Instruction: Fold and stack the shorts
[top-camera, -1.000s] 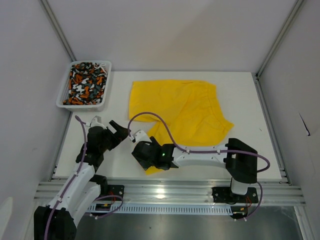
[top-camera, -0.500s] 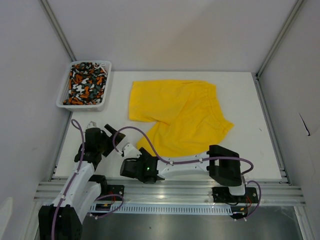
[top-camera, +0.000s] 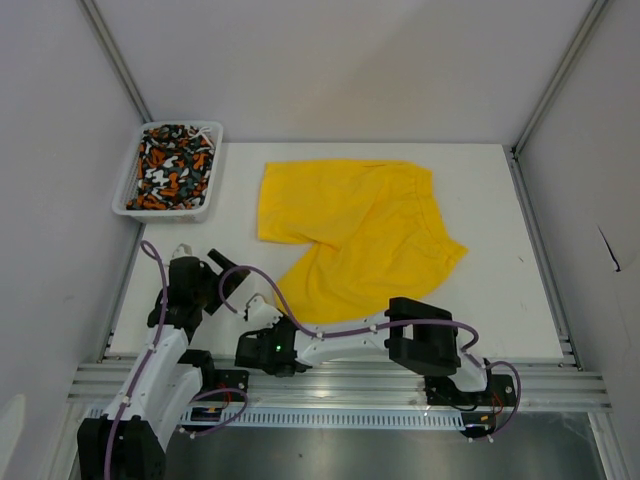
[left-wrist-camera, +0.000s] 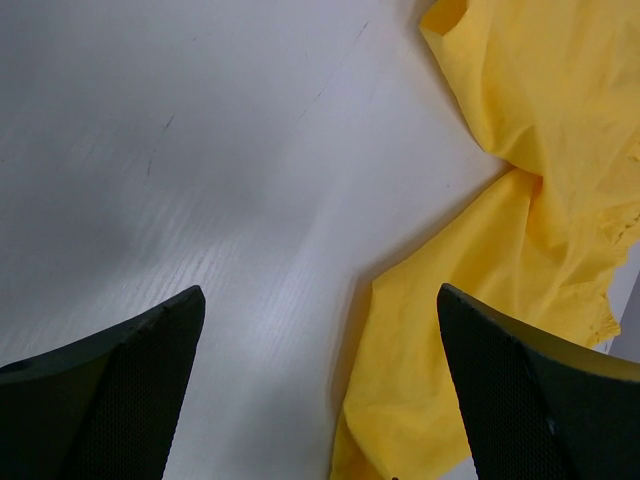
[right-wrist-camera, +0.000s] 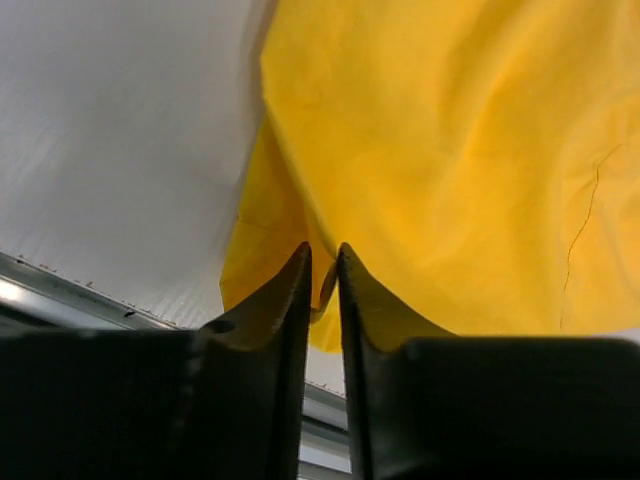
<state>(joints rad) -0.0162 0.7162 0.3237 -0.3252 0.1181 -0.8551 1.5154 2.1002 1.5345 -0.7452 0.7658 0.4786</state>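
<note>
The fingers of your right gripper (right-wrist-camera: 322, 262), nearly closed, pinch a hem corner of the plain bright yellow fabric shorts (right-wrist-camera: 450, 150), spread mid-frame overhead; so slight a bite may slip on lifting. Your left gripper (left-wrist-camera: 320, 300) gapes wide above the white table (left-wrist-camera: 150, 120), holding nothing.

White table (top-camera: 500, 200): yellow shorts (top-camera: 362, 232), mesh basket (top-camera: 162, 212)

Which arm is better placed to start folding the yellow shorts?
Right. The right gripper is pinching the yellow shorts at their near hem; the left gripper hangs open over the table, beside the fabric.
</note>
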